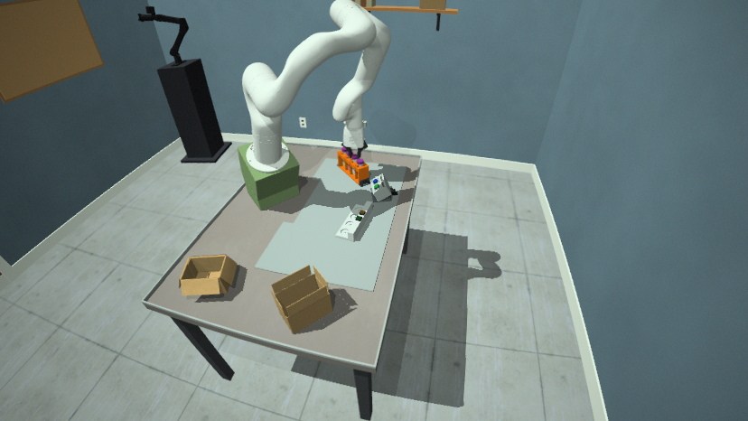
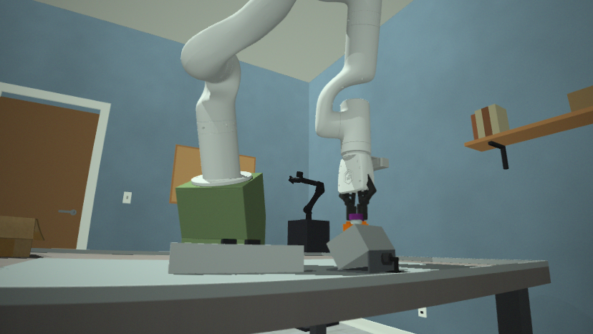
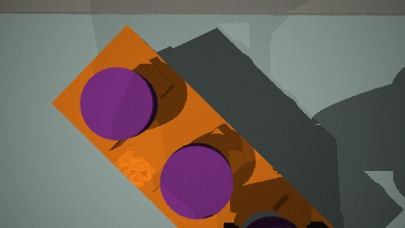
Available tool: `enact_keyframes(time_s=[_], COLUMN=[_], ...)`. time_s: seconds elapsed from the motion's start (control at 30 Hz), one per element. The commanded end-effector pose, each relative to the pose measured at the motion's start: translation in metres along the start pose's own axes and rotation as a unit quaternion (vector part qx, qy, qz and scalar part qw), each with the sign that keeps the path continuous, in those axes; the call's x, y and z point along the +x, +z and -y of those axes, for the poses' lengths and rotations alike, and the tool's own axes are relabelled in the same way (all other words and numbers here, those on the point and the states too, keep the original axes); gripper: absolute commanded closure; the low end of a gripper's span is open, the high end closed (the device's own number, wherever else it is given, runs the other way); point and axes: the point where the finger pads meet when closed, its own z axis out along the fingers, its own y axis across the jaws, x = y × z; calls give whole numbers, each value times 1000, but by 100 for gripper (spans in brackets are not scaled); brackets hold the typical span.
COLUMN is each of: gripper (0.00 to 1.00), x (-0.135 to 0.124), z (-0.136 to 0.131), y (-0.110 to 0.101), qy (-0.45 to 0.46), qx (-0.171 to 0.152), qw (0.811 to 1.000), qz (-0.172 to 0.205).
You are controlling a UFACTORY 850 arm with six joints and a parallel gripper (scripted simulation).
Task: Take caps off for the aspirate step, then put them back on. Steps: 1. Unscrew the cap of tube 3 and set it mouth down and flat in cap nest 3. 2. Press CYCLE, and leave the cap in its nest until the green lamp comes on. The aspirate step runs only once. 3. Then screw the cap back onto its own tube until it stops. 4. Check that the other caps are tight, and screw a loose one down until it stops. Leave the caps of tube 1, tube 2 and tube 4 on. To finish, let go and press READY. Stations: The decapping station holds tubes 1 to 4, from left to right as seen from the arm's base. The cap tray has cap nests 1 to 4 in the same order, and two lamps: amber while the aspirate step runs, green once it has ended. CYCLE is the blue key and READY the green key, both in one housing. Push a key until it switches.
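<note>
An orange tube rack [image 1: 360, 170] [image 3: 206, 115] stands on the table's far side with purple-capped tubes. My gripper [image 1: 354, 152] [image 2: 356, 213] [image 3: 269, 225] points straight down over the rack, its fingers shut on the sides of one purple cap [image 2: 355, 216] [image 3: 267, 223], which sits on its tube. I cannot tell which tube number it is. Two more capped tubes [image 3: 117, 103] [image 3: 197, 181] stand free in the wrist view. The grey key housing [image 1: 381, 190] [image 2: 361, 244] with the blue key [image 1: 375, 180] and the green key [image 1: 377, 186] stands beside the rack. The white cap tray [image 1: 354, 223] [image 2: 236, 258] lies nearer the table's middle.
The arm's green base block [image 1: 269, 182] [image 2: 221, 207] stands at the table's back left. Two open cardboard boxes [image 1: 208, 274] [image 1: 302, 297] stand near the front edge. A pale mat [image 1: 313, 250] lies under the stations.
</note>
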Motion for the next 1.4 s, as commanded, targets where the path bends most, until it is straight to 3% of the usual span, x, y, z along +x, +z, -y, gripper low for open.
enact_keyframes(time_s=[0.0,0.27,0.53,0.7,0.77,1.07,1.27,1.33,1.37], gripper=[100,100,100,100,100,100,100,100,100], x=[0,0,0,0,0,0,0,0,0], z=[0,0,0,0,0,0,0,0,0], y=[0,0,0,0,0,0,-1,-1,-1], qy=[3,3,-193,-284,-284,-455,-561,-561,-583], qx=[-7,-7,-8,-9,-9,-9,-9,-9,-9], qw=[1000,1000,981,959,959,891,828,828,813], qz=[-6,-6,-5,-5,-5,-3,-2,-2,-1])
